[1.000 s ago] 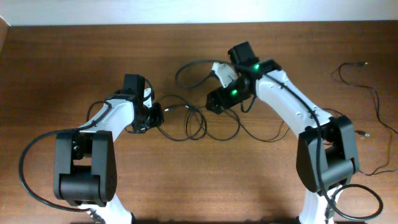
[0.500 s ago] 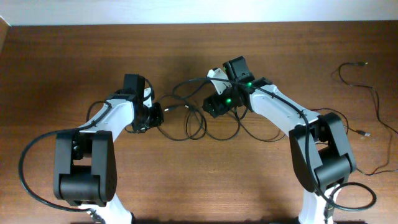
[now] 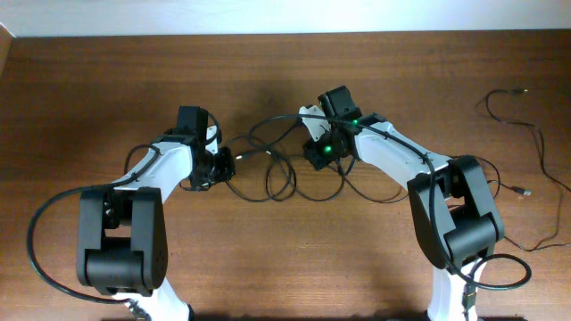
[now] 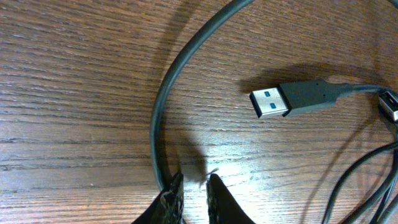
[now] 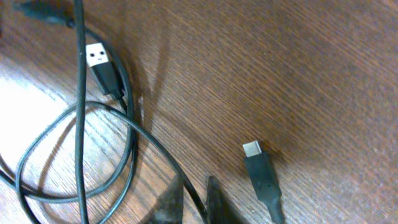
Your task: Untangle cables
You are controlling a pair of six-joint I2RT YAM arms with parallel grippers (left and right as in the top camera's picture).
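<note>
My right gripper (image 5: 191,204) clamps a thin black cable (image 5: 163,158); next I let it go among the loops. My left gripper (image 4: 193,198) holds nothing.

Nothing readable is showing in any view. No text, label, brand mark, number or sign is appearing on the cables (image 4: 155,124) or on the silvery plug (image 4: 270,102) lying at the right of the left wrist view.
</note>
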